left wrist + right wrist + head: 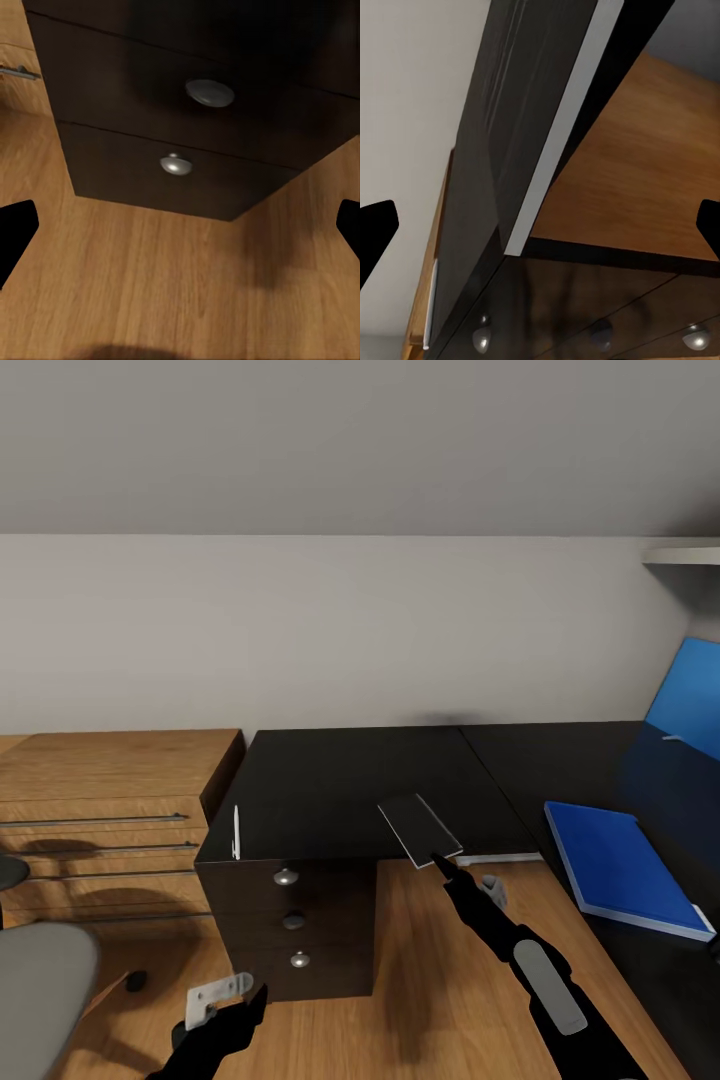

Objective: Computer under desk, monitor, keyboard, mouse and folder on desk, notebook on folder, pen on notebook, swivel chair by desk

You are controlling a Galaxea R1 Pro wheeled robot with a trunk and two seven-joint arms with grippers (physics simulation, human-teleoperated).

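A dark notebook (420, 828) with a pale page edge lies askew over the front edge of the black desk (330, 780). My right gripper (441, 858) is at its near corner. In the right wrist view the notebook (532, 90) fills the space ahead, and the right gripper (540, 236) is open, its fingers wide apart. A white pen (236, 832) lies at the desk's left front corner. The blue folder (625, 865) rests flat on the desk's right wing. My left gripper (250, 1005) hangs low and open before the drawer unit (150, 82). The swivel chair's grey seat (40, 985) is at the lower left.
A light-wood cabinet (110, 800) stands against the desk's left side. A tilted blue panel (690, 700) rises at the desk's far right, under a wall shelf (680, 555). A small black caster at the end of the chair's leg sits on the wooden floor (440, 980).
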